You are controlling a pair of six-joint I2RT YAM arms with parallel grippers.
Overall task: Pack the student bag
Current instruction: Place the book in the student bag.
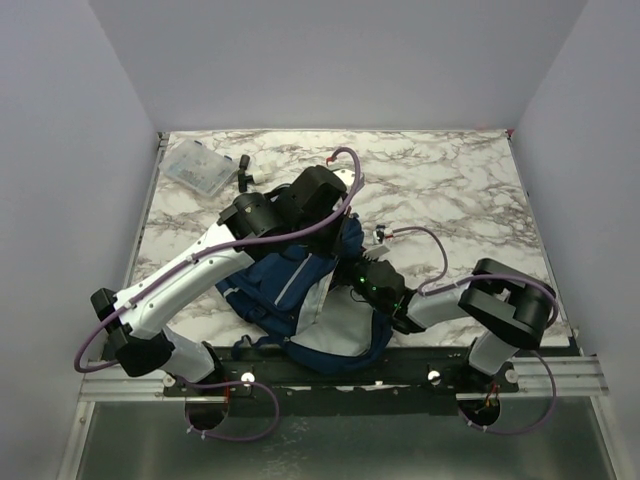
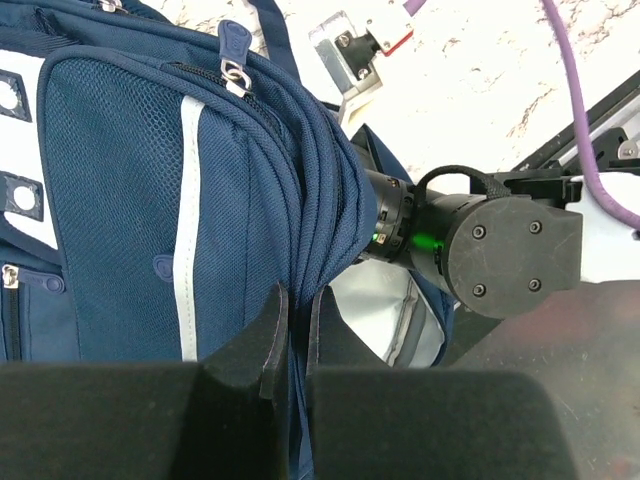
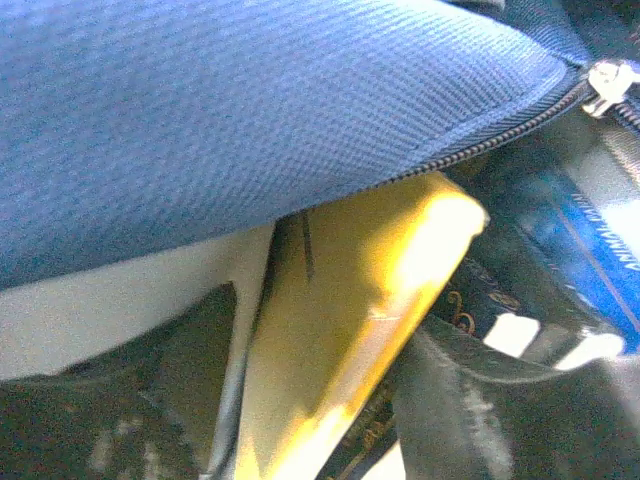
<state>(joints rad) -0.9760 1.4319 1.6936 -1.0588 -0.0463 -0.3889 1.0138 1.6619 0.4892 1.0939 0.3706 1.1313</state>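
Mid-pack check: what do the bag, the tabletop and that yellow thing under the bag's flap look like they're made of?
Student bag: woven navy fabric, matte; visible weave and mesh panel. Tabletop: marble-patterned, smooth; possibly laminate. Yellow item: glossy, hard-looking, bright glare; material unclear.

Top view: even, diffuse overhead light. The marble desk (image 1: 450,190) is bright, shadows under the arms are soft, and focus is sharp.
Left wrist view: student bag (image 2: 120,200) weave crisp; left end effector (image 2: 298,300) dark and soft-focused.
Right wrist view: fairly bright, somewhat soft in the lower part, with glare blowing out the yellow object (image 3: 350,290).
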